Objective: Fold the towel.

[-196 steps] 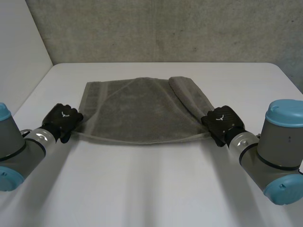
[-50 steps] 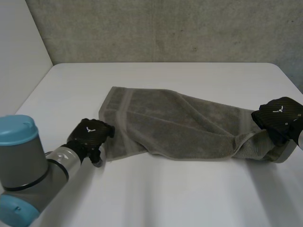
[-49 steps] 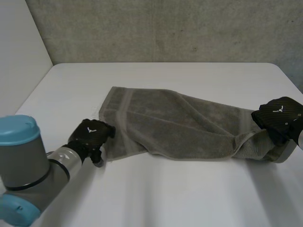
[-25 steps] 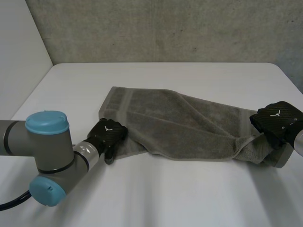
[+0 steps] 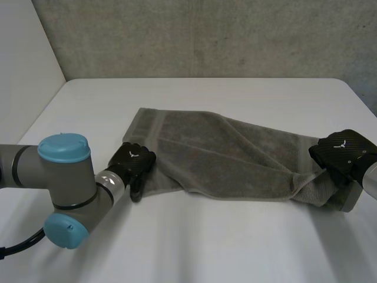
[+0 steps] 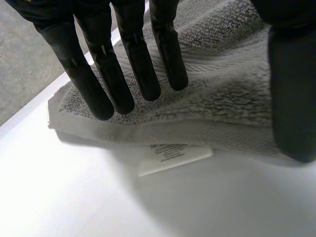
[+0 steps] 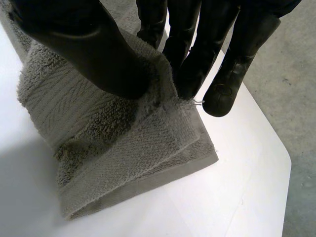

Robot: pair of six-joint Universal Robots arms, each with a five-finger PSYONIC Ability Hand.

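Observation:
The grey towel [image 5: 224,156] lies folded in a long band across the white table [image 5: 200,242]. My left hand [image 5: 132,161] is at its near left corner. In the left wrist view that hand [image 6: 133,54] is open: straight fingers [image 6: 98,98] rest on top of the towel's edge [image 6: 222,98] and the thumb [image 6: 291,98] stands apart beside them. A white label [image 6: 175,155] sticks out from under this edge. My right hand [image 5: 343,152] is at the towel's right end. Its thumb [image 7: 89,44] and fingers [image 7: 197,54] pinch the folded corner [image 7: 113,143], lifting it a little.
A concrete wall [image 5: 200,35] runs behind the table and a white panel [image 5: 23,71] stands at the left. The table's right edge [image 7: 266,163] is close to my right hand. My left arm [image 5: 65,188] lies low over the table's near left part.
My left arm has swung in and its hand has slid right onto the towel's near left corner, fingers drawing in somewhat. The right hand has moved out to the right and up a little, still pinching its corner.

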